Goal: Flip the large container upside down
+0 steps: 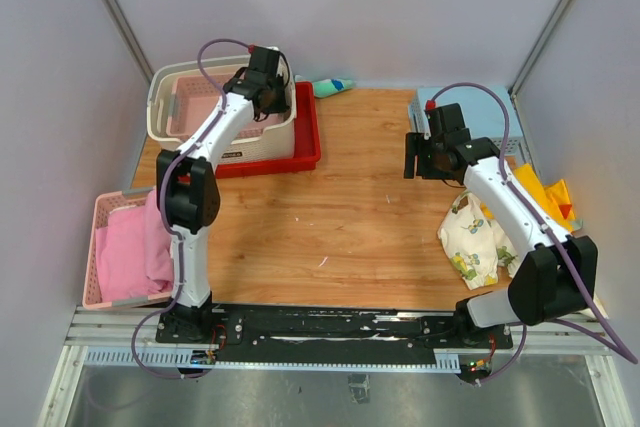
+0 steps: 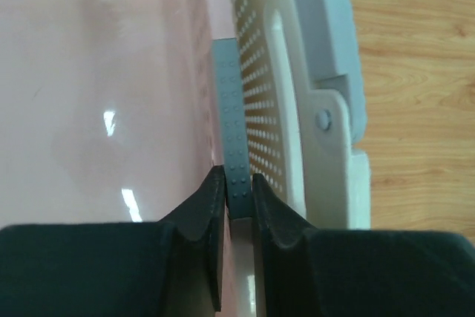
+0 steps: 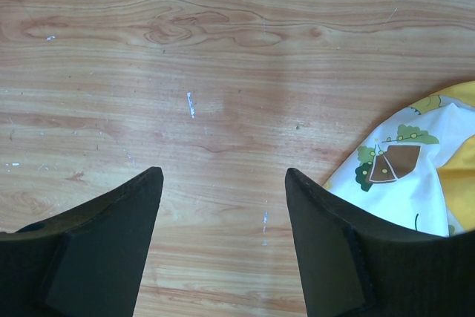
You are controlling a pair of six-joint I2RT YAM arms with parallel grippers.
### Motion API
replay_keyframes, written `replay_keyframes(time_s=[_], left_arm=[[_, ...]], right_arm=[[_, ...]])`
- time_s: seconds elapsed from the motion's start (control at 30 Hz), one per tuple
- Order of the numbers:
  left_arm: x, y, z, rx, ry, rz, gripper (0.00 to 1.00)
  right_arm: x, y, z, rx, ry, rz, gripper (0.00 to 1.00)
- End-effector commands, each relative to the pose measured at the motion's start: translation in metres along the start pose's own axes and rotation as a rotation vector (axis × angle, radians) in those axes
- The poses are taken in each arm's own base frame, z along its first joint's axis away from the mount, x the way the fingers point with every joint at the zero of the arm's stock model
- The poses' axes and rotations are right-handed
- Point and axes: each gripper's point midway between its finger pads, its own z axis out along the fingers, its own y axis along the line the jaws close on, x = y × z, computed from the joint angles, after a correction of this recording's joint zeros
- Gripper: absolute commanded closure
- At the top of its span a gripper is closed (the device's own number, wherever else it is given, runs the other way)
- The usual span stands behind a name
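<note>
Near-left edge of table (image 1: 350,217): pink basket (image 1: 95,257) holding pink cloth (image 1: 135,247); behind it, at far left, container (image 1: 270,142) upright, opening up, on red tray (image 1: 305,152), teal object (image 1: 332,87) just behind the tray's far right corner. Left gripper (image 2: 237,183) clenched on right rim of another pink basket inside container, one finger inside, one outside. Right gripper (image 3: 223,176) released, jaws wide apart, over bare wood, well apart from container; patterned cloth (image 3: 401,161) near, to the right, yellow cloth (image 1: 550,197) beside it.
</note>
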Motion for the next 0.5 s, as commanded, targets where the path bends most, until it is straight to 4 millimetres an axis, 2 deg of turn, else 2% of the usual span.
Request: replay_keyframes(time_s=[0.0,0.13,0.27,0.37,0.47], left_arm=[[-0.023,-0.005,-0.015,0.022,-0.051,0.003,0.9],[-0.062,-0.015,-0.06,0.051,-0.144,0.005,0.92],[-0.101,-0.023,-0.123,0.072,-0.259,0.027,0.92],[-0.123,-0.024,-0.168,0.085,-0.343,0.042,0.99],[-0.138,-0.02,-0.206,0.085,-0.412,0.054,1.0]], right_arm=[[-0.001,0.001,-0.01,-0.009,-0.006,0.008,0.31],[-0.004,0.003,-0.012,-0.018,-0.01,0.004,0.32],[-0.005,0.004,-0.012,-0.023,-0.012,0.009,0.32],[-0.003,0.006,-0.01,-0.033,-0.01,0.012,0.32],[-0.003,0.008,-0.01,-0.045,-0.008,0.016,0.32]])
